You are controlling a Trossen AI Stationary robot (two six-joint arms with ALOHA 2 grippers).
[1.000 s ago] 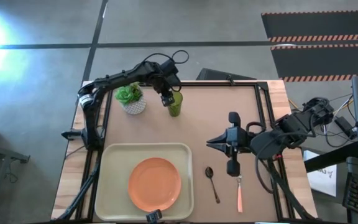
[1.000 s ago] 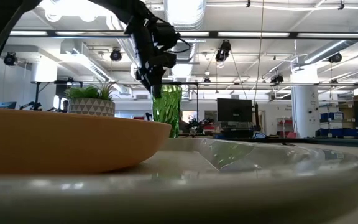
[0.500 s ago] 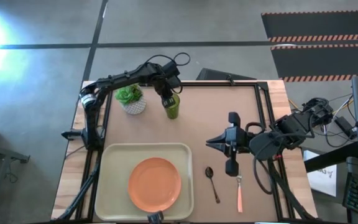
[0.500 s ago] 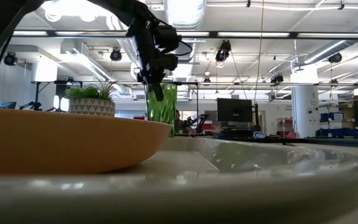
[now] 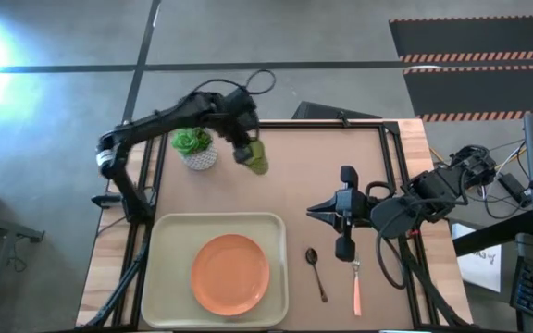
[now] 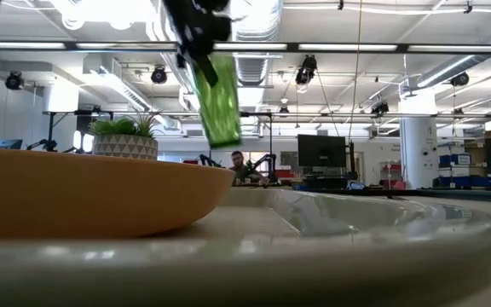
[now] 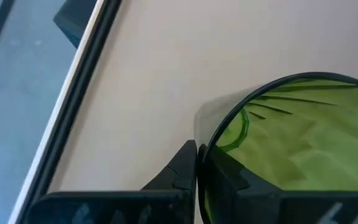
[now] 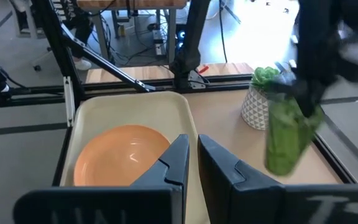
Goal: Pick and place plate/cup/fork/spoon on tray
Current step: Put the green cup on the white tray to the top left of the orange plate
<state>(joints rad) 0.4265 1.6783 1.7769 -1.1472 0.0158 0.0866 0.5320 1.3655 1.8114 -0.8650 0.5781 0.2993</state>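
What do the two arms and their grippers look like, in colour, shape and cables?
Both arms are black, built of slim tubular links with bulkier joints. The left arm has a light band near its base and a black cable looping above its wrist. The right arm carries a bundle of black cables at its base end. The left gripper and right gripper are black too, with flat, wedge-shaped jaws.

**Cup aloft and tilted, three pieces lying flat below**

Translucent olive-green cup (image 5: 256, 157), lifted clear of the surface, leaning off upright, upper centre-left of the high view. Round salmon-orange plate (image 5: 230, 274) lying flat inside the cream-white tray (image 5: 165, 242), lower left, right of the tray's middle. Dark spoon (image 5: 316, 272) just right of the tray on the surface, bowl uppermost. Pink-handled fork (image 5: 356, 288) beside it further right, tines uppermost, handle toward the bottom edge.
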